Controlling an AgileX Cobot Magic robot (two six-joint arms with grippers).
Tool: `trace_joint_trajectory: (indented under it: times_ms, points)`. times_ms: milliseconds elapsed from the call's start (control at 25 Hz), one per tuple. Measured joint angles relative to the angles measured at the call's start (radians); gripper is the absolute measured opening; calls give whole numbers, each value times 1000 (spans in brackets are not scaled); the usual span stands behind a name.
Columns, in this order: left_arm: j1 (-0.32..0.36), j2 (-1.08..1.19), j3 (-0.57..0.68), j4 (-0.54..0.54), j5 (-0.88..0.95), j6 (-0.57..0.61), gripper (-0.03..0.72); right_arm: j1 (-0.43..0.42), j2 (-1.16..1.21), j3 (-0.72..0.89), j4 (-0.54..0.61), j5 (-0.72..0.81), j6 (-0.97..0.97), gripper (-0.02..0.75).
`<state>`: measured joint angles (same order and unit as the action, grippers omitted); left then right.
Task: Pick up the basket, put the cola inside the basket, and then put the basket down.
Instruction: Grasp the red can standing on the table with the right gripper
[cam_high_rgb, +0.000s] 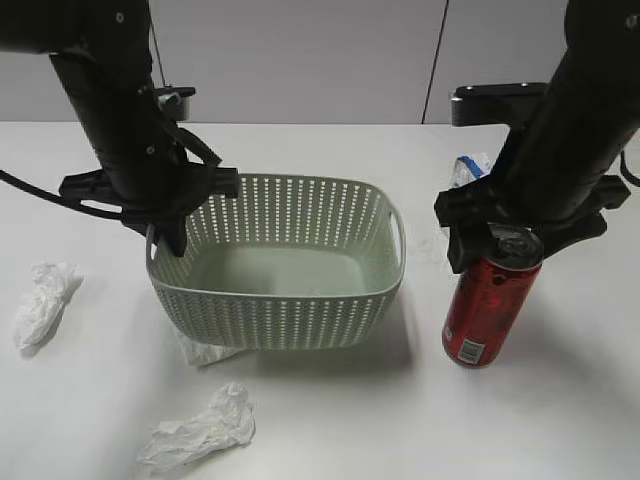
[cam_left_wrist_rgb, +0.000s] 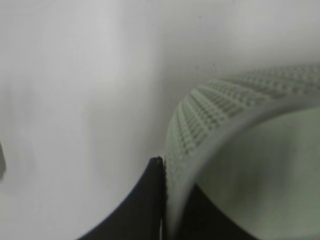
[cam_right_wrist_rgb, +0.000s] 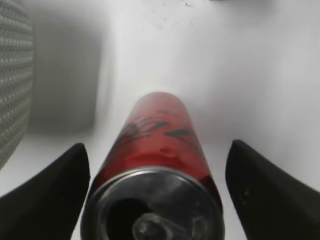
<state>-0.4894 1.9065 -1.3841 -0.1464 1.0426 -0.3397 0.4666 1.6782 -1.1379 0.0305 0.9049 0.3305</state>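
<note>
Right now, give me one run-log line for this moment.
left gripper: shut on basket rim | right gripper: open, straddling cola | cola: upright on table, outside basket

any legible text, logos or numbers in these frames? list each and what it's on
Nothing reads cleanly.
Tall red metal cola can: white label near its base, print too small to read.
Same can, right wrist view: dark lettering down its side, blurred.
White-and-blue packet behind it: markings illegible.

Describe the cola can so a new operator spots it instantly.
Start at the big green basket mid-table, then look to its right. The cola can stands upright there, under the right tool, whose fingers sit open on either side of its top. It is the only red thing; the rest is crumpled white tissue and a white-and-blue packet.
</note>
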Motion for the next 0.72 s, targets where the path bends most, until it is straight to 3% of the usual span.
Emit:
trace_joint_trajectory:
  times_ms: [120, 280, 560, 720]
  points:
    - [0, 0, 3, -20, -21, 1, -1, 0, 24, 0, 1, 2, 0, 613]
    - [0, 0, 3, -38, -46, 1, -1, 0, 32, 0, 3, 5, 2, 503]
    - [0, 0, 3, -38, -56, 1, -1, 0, 23, -13, 2, 43, -20, 503]
    - [0, 0, 3, -37, -59, 1, -1, 0, -32, -107, -3, 151, -87, 503]
